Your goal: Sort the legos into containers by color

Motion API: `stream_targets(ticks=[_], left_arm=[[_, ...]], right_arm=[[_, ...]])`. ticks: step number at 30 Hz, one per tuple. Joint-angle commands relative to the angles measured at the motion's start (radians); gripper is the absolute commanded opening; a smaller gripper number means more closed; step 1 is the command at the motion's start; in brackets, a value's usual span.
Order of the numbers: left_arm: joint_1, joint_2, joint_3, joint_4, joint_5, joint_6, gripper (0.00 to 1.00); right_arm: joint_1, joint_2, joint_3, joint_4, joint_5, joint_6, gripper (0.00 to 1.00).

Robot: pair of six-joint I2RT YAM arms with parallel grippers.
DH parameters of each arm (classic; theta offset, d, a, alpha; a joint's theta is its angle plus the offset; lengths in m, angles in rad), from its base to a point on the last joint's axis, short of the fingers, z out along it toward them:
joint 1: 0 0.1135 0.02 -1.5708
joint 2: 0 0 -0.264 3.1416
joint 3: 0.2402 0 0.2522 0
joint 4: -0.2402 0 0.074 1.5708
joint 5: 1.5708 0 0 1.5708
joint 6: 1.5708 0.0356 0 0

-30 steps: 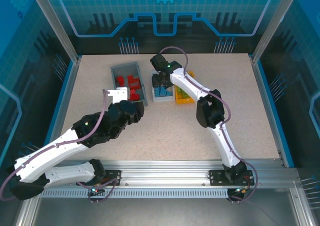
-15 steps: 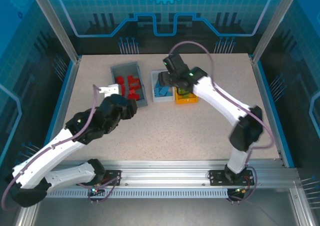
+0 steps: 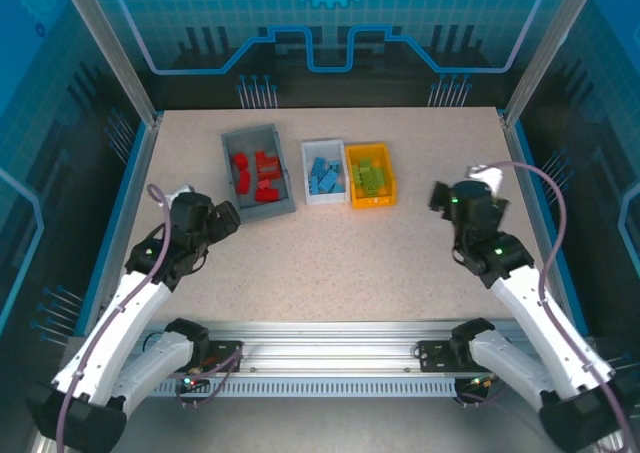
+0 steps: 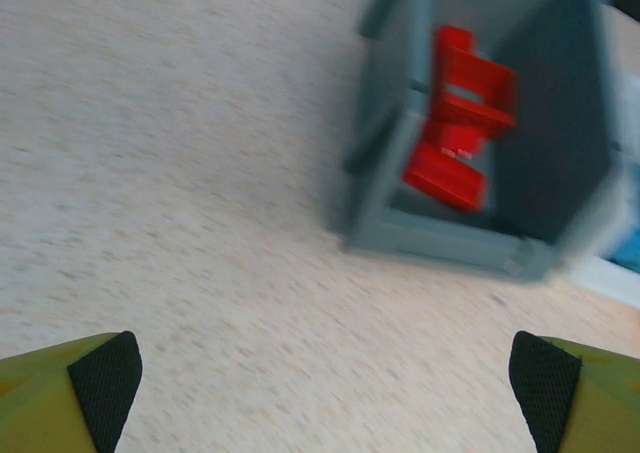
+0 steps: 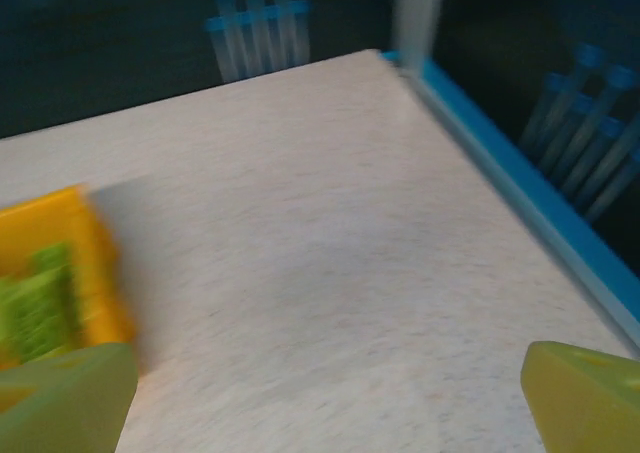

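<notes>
Retreat from the 3 bins point(image 3: 227, 163): left gripper point(image 4: 325, 378), right gripper point(image 5: 330, 398), jaws apart.

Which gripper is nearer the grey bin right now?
Left. The left gripper sits just front-left of the grey bin; the right gripper is far right, past the yellow bin.

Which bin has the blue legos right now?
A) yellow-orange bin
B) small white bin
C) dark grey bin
B: the blue legos lie in the small white bin, while the dark grey bin holds red legos and the yellow-orange bin holds green legos.
</notes>
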Motion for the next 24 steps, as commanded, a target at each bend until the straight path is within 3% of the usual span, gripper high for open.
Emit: stream_targets(ticks=[1,3,4,5,8,12,15,18,23,24], left_arm=[[0.022,0.081,-0.089,0.223,-0.295,0.076,0.99],[0.027,0.133,-0.219,0.562,-0.277,0.372,0.99],[0.031,0.158,-0.274,0.697,-0.287,0.454,0.99],[0.044,0.192,-0.322,0.832,-0.283,0.506,0.99],[0.131,0.31,-0.422,1.144,-0.128,0.54,0.99],[0.198,0.483,-0.362,1.239,0.001,0.552,0.99],[0.246,0.573,-0.354,1.374,0.073,0.53,0.99],[0.25,0.613,-0.33,1.36,0.128,0.539,0.99],[0.237,0.646,-0.469,1.642,0.174,0.573,0.99],[0.24,0.712,-0.498,1.787,0.183,0.59,0.99]], right_arm=[[-0.19,-0.028,-0.211,0.286,-0.187,-0.075,1.0],[-0.217,-0.01,-0.333,0.499,-0.181,-0.191,1.0],[-0.22,0.019,-0.359,0.552,-0.179,-0.224,1.0],[-0.235,0.065,-0.37,0.585,-0.198,-0.245,1.0],[-0.267,0.209,-0.371,0.681,-0.267,-0.248,1.0],[-0.269,0.382,-0.384,0.911,-0.294,-0.247,1.0],[-0.264,0.48,-0.305,0.874,-0.32,-0.258,1.0],[-0.288,0.535,-0.291,0.925,-0.473,-0.227,1.0],[-0.222,0.546,-0.407,1.178,-0.519,-0.328,1.0],[-0.213,0.562,-0.412,1.208,-0.546,-0.352,1.0]])
